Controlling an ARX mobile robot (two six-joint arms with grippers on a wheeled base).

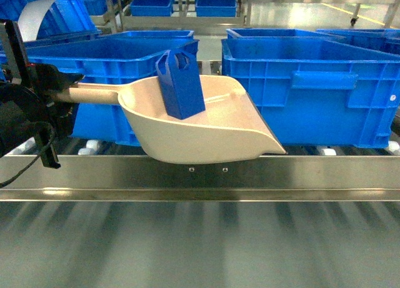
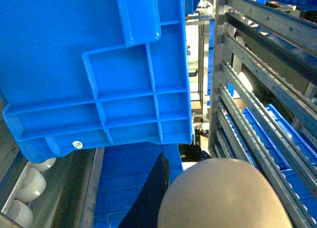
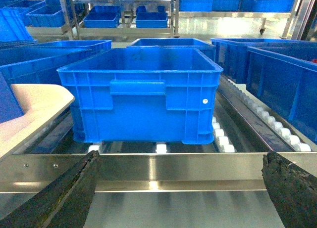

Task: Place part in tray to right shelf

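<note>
- Landmark: front rail of the right shelf, a shiny steel bar across the head view.
- Tray: beige scoop held just above the front rail, wide lip pointing right, handle running left; contact with the rail not determinable.
- Part: small bright-blue block standing inside the tray, tilted slightly, pierced top uppermost; above the front rail near its middle.
- Left gripper: black, above the left end of the front rail, clenched on the tray handle.
- Left wrist view: rounded beige surface at bottom centre, ribbed side wall of a blue crate at upper left, white rollers at lower left; fingers not distinguishable.
- Right gripper: released, both dark fingertips spread wide, low and in front of the front rail, grasping nothing.
- Blue crates: resting on the roller lanes directly behind the front rail, one behind the tray and one to its right.
- Right wrist view: beige tray lip at the left edge, over the front rail, beside the nearest crate.
- Further crates and racks well behind the front rail.
</note>
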